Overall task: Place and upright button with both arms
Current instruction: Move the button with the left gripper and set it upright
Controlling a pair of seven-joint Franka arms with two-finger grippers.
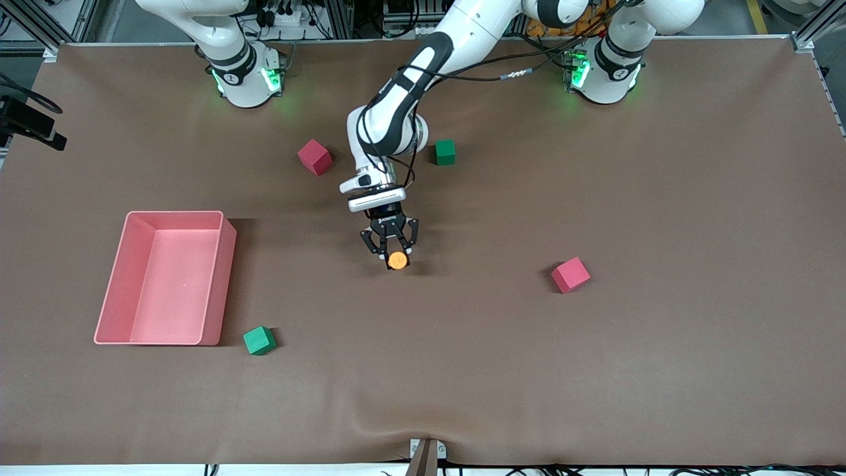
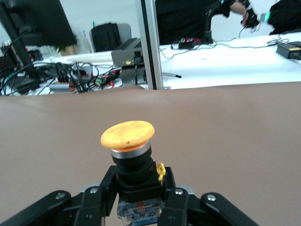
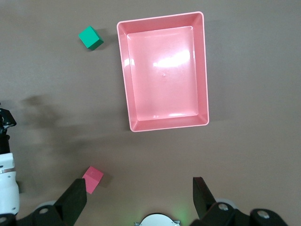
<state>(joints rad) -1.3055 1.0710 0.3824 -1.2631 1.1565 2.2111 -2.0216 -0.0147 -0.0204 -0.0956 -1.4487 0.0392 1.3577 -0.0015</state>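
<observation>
Reaching out over the middle of the brown table, the left gripper pinches the button by its black body, the round orange cap pointing toward the front camera (the left wrist view shows the cap clear of the fingers). Four foam cubes lie well apart around it: a red cube and a green cube near the bases, another red cube toward the left arm's end, another green cube just beside the pink tray. The tray holds nothing. The right gripper waits high above the tray, fingers spread. No writing is legible.
</observation>
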